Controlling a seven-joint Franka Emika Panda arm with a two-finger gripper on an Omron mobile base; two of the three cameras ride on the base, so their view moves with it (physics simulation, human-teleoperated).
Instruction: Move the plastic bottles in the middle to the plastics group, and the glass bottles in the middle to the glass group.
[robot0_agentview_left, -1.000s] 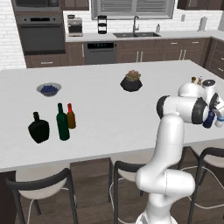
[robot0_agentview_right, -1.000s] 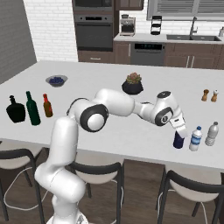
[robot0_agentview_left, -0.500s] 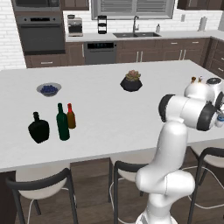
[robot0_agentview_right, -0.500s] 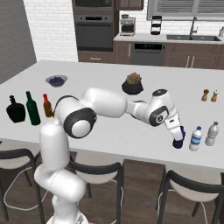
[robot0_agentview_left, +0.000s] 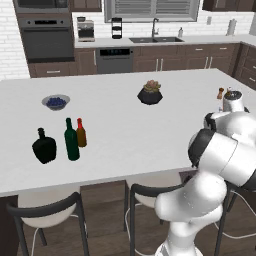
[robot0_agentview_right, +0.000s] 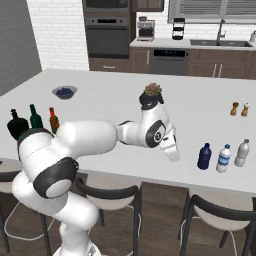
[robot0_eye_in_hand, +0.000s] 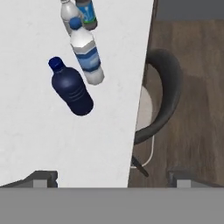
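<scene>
At lower right of the right base view, the dark blue bottle (robot0_agentview_right: 204, 156), the clear bottle with blue cap and blue label (robot0_agentview_right: 223, 158) and a third clear bottle (robot0_agentview_right: 242, 152) stand in a row near the counter (robot0_agentview_right: 100, 100) edge. Label text is too small to read. Just left of them, the gripper (robot0_agentview_right: 172, 150) hangs with jaws spread apart, holding nothing. At left, the green bottle (robot0_agentview_left: 71, 140) stands between the black flask (robot0_agentview_left: 44, 146) and the amber bottle (robot0_agentview_left: 80, 133).
</scene>
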